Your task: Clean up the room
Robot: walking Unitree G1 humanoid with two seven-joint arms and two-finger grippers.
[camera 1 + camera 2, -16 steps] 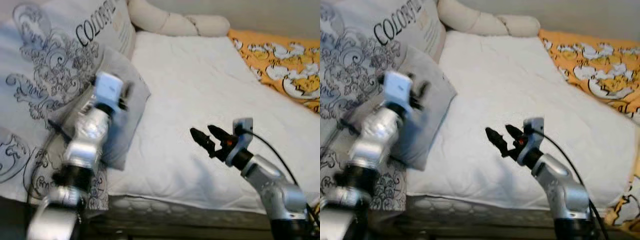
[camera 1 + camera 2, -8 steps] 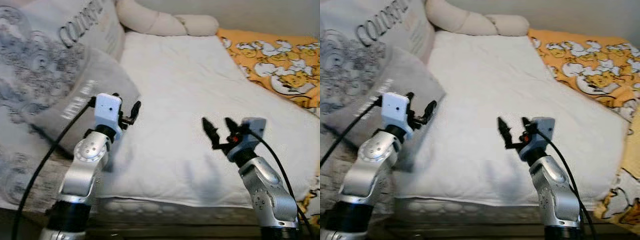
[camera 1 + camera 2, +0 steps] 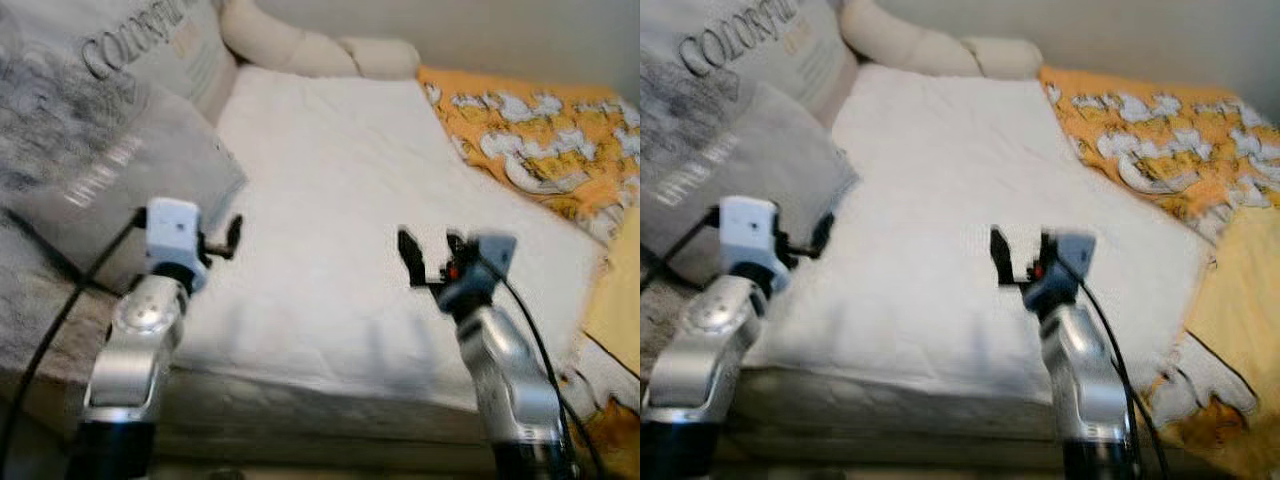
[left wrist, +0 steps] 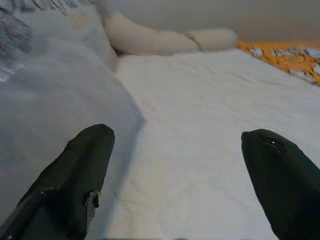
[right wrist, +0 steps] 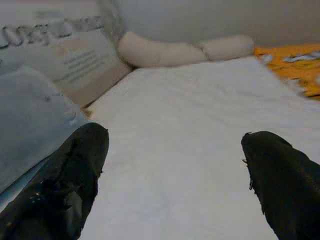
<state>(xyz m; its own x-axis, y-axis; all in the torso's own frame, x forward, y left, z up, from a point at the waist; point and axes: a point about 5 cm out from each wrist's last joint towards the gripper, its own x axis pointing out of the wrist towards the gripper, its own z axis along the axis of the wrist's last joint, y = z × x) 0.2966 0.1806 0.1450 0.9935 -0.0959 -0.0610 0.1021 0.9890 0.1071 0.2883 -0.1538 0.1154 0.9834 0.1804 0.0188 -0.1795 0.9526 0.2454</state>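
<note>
The bed (image 3: pixel 330 200) took up most of the scene, its white quilt (image 3: pixel 940 200) running from the near edge back toward the wall, with an orange patterned blanket (image 3: pixel 530 150) spread over the right side and a long cream bolster (image 3: pixel 310 50) lying crosswise at the far end. Against the left side leaned a big lettered cushion (image 3: pixel 150 50), and in front of it a smaller grey pillow (image 3: pixel 110 190) rested with its near corner overlapping the quilt's left edge; its long axis ran from near-left to far-right. That pillow looked like the piece most likely to be straightened next, and it lay just to the left of the left gripper (image 3: pixel 215 245), close beside it, so the left arm was plainly the nearer one. In the left wrist view the grey pillow (image 4: pixel 55 115) sat behind one finger while the other finger hung over bare quilt. The left gripper had its fingers spread wide and held nothing. The right gripper (image 3: pixel 428 255) hovered over the middle of the quilt, well apart from the pillow, likewise spread wide and empty. A reach for the pillow would probably mean the left gripper swinging leftward, whereas the right would have to cross the whole quilt.
</note>
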